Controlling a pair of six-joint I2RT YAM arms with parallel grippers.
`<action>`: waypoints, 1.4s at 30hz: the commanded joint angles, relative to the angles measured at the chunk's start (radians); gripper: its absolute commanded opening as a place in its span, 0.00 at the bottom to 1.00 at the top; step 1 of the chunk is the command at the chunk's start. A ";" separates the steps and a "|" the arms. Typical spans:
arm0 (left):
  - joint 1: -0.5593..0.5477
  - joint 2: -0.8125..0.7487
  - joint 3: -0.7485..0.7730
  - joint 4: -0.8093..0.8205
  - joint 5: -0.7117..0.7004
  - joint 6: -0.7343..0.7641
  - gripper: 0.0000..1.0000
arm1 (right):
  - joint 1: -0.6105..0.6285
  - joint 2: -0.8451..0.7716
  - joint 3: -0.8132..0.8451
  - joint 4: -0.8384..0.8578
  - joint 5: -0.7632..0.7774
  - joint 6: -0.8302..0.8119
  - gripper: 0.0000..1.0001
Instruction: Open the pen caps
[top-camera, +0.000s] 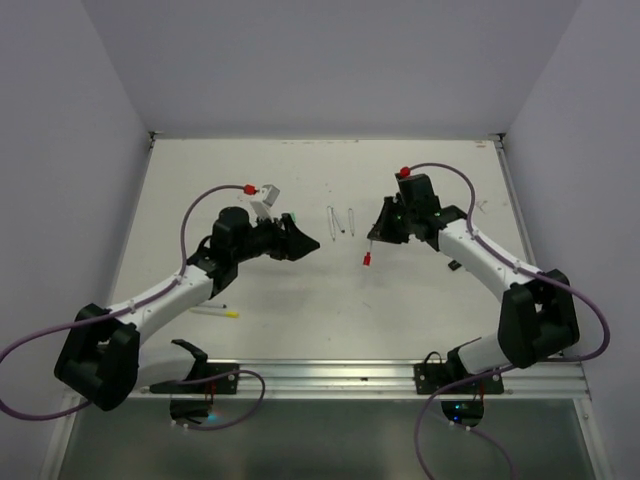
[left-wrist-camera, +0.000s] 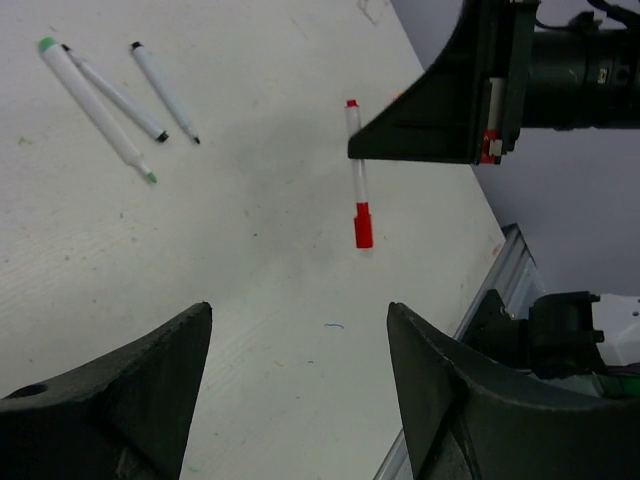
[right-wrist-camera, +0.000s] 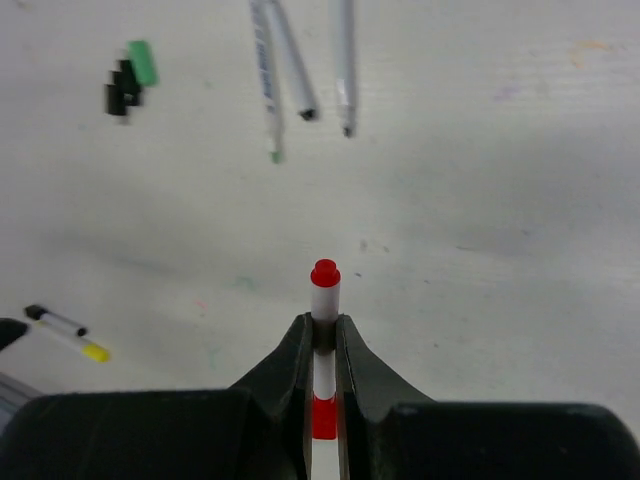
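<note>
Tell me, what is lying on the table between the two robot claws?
Three thin white pens lie there, just beyond the line from the left gripper to the right gripper, as the top view shows.

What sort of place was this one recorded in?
Likely a robotics lab test cell: a white table boxed in by blank walls, a left arm and right arm bolted to a metal rail, and loose marker pens.
</note>
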 joint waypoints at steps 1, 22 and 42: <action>-0.010 0.033 -0.015 0.175 0.167 -0.034 0.74 | 0.024 0.038 0.063 0.172 -0.211 0.015 0.00; -0.147 0.166 0.048 0.191 0.009 -0.064 0.70 | 0.133 0.023 0.091 0.355 -0.282 0.107 0.00; -0.131 0.183 0.029 0.434 0.228 -0.099 0.00 | 0.119 0.040 0.040 0.522 -0.390 0.142 0.00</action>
